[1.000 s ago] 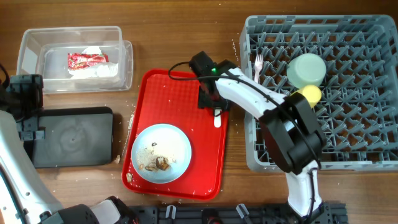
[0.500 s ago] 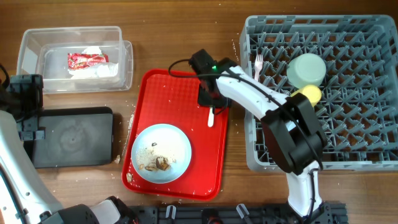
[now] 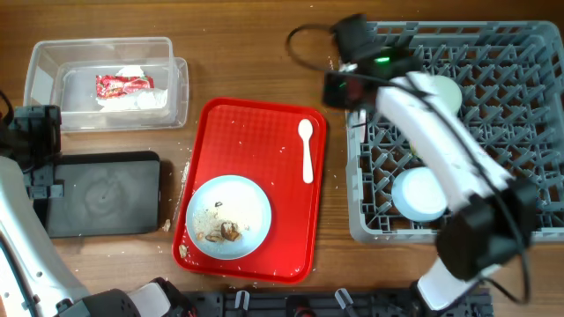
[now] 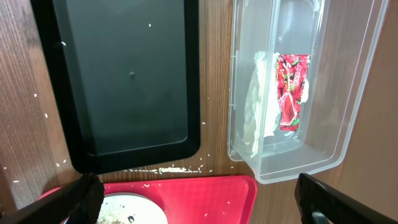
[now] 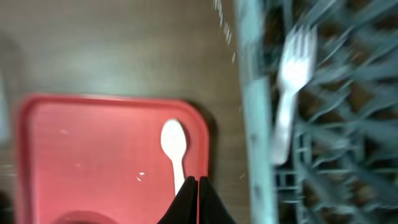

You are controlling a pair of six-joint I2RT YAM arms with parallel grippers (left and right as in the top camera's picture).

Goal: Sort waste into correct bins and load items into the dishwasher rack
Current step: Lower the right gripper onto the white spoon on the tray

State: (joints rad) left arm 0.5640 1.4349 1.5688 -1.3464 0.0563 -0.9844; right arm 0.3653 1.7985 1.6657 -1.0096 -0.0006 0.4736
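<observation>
The white spoon point(image 3: 306, 150) point(image 5: 174, 143) lies loose on the red tray point(image 3: 264, 132) near its right edge. My right gripper point(image 3: 338, 88) point(image 5: 197, 180) is shut with nothing in it, raised by the far-left corner of the grey dishwasher rack point(image 3: 529, 132) point(image 5: 255, 124). A white fork point(image 5: 292, 68) rests in the rack. A light blue bowl point(image 3: 419, 194) and a pale green bowl point(image 3: 448, 95) sit in the rack too. The light blue plate point(image 3: 227, 217) holds brown scraps. My left gripper point(image 4: 199, 208) is open above the black tray point(image 4: 124, 81) and the clear tub point(image 4: 348, 93).
The clear tub point(image 3: 53, 62) holds a red wrapper point(image 3: 123, 84) point(image 4: 289, 90) and a white napkin point(image 4: 258, 106). The black tray point(image 3: 101, 194) lies below it at the left. White crumbs dot the wood between tray and tub. The right arm stretches across the rack.
My right gripper shut without taking the spoon, then rose and swung from the red tray to the rack's corner. The spoon shifted slightly and stays on the tray.
</observation>
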